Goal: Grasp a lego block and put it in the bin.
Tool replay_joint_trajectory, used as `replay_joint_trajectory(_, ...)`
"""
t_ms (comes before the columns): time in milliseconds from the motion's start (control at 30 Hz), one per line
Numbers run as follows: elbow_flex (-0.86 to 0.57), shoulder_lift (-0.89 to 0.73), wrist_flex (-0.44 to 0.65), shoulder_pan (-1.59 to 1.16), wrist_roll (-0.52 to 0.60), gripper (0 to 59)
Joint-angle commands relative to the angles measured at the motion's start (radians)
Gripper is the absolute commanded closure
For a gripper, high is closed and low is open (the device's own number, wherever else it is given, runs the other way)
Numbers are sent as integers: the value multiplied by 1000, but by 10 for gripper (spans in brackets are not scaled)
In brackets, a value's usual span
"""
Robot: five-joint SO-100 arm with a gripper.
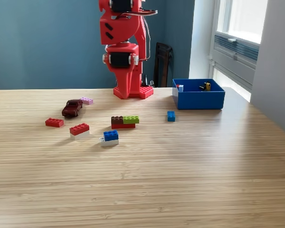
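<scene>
Hand is in view, pointing straight down in front of the arm base, a little above the table, but its opening can't be told. Table (180, 180) carries everything. Bin (198, 99) sits to the exterior view's right of the arm base, a few pieces inside. Small blue lego block (171, 116) lies just in front of bin, nearest candidate. Looks light, rigid, slick plastic; pinch the flat side walls.

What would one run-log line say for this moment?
arm: folded upright, gripper in view, opening can't be told | bin: holds pieces | blocks on table: several, ungrasped
</scene>
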Motion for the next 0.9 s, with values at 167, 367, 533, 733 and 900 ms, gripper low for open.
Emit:
replay_joint_trajectory(167, 21, 83, -8, 278, 147, 585)
replay_joint_trajectory(367, 25, 83, -8, 474, 256, 585)
replay_joint_trajectory(533, 48, 84, -9, 614, 308, 585)
replay_joint_trajectory(733, 104, 89, -12, 755, 310, 585)
replay_joint_trajectory(900, 132, 87, -32, 824, 299, 585)
